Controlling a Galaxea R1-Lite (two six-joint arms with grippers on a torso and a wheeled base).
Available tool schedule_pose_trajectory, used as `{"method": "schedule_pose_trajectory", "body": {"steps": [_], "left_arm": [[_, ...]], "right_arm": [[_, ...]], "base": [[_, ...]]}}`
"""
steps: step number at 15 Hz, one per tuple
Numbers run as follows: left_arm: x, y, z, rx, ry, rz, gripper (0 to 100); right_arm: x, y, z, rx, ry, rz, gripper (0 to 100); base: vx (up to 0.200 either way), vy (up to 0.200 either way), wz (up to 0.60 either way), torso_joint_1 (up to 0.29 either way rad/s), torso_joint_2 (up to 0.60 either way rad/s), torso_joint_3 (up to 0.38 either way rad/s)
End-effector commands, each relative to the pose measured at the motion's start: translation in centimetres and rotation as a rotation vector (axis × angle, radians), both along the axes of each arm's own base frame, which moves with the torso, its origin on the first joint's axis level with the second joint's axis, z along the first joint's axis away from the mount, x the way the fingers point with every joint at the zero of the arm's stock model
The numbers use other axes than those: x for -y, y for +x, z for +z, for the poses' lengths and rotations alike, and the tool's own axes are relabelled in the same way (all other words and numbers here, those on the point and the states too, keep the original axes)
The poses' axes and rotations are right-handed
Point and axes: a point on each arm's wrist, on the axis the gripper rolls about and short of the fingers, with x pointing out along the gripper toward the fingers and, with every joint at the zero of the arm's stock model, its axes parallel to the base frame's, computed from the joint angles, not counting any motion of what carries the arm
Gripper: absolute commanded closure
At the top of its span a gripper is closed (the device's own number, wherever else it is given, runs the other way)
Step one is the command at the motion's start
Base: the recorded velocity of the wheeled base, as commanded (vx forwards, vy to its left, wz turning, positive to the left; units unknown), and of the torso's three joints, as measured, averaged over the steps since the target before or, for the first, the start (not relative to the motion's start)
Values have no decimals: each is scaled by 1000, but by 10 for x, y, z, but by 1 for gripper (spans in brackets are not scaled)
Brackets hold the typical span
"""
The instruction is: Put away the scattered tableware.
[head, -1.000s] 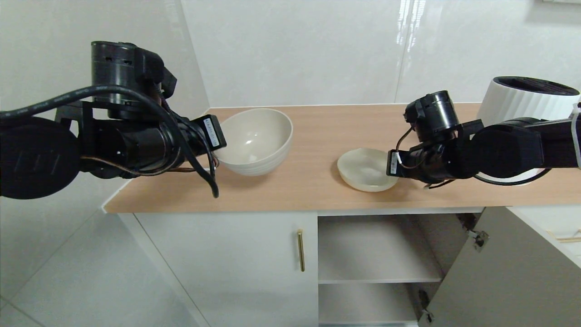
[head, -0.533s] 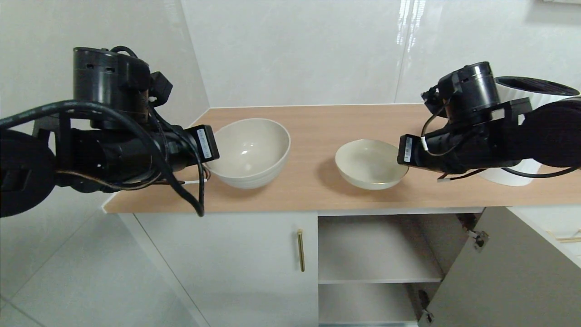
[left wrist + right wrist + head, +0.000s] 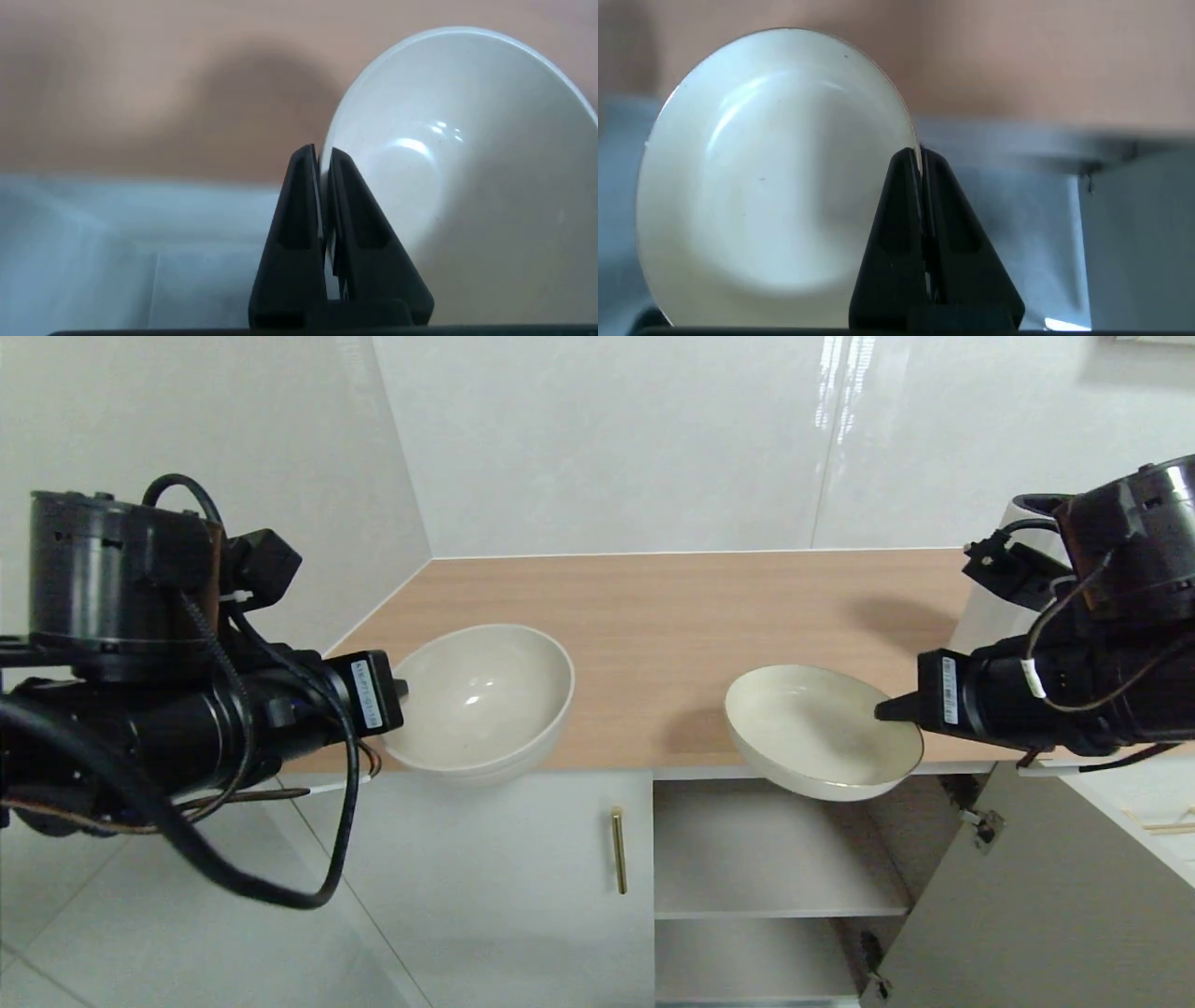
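1. Evidently the carrying step was in hand. The left gripper (image 3: 397,695) was closed tight on the rim of the deep bowl (image 3: 481,695), one finger inside the wall and one outside. It held the bowl in the air over the table's (image 3: 672,607) front edge, toward the front-left corner.
2. The right gripper (image 3: 887,709) was likewise pinched shut on the rim of the shallow bowl (image 3: 822,733). That bowl hung tilted, partly past the table's front edge and above the open cabinet (image 3: 775,859).
3. Next, in my judgement, each bowl needed to come out past the front edge, go down, then go in onto a shelf. The shallow bowl looked better placed to go first.
4. Both holds were thin pinches on a rim, so either bowl could swing or slip if turned quickly. Slow, level lowering seemed wise.
5. The closed door with the brass handle (image 3: 618,849) stood below the deep bowl, so that bowl would probably have to move sideways toward the open half.
6. The open door (image 3: 1055,896) hung just below the right arm and narrowed its way down.
7. A white ribbed container (image 3: 980,607) stood at the table's right end, behind the right arm.
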Motion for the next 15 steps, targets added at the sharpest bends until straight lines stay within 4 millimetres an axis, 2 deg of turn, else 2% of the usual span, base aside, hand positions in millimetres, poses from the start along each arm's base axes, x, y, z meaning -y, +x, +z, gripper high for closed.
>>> {"method": "schedule_pose_trajectory", "body": {"steps": [1, 7, 10, 15], "left_arm": [[-8, -17, -4, -2, -3, 1, 100], [-8, -21, -11, -22, 9, -4, 100], [-9, -26, -9, -11, 5, -9, 100], [-7, -24, -11, -21, 8, -15, 100]], "right_arm": [[12, -27, 0, 9, 6, 13, 100], [18, -32, -19, -42, -24, 1, 100], [16, -28, -30, -23, -29, 6, 100], [15, -25, -34, 35, -2, 1, 100]], "base": [[0, 0, 0, 0, 0, 0], [-200, 0, 0, -2, 1, 5], [0, 0, 0, 0, 0, 0], [0, 0, 0, 0, 0, 0]]}}
